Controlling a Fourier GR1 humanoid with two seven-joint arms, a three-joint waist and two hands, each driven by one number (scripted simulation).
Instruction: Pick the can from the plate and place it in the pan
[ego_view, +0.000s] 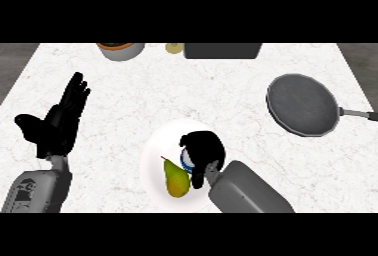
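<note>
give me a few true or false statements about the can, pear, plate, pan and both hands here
1. The right hand is curled over the can on the plate. True.
2. The pear lies in the pan. False: it lies on the plate, beside the can.
3. The left hand holds the pan's handle. False: it rests open at the view's left, fingers up, far from the pan.
4. The pan has nothing in it. True.
5. The can is already in the pan. False: it is at the plate, under the right hand.
</note>
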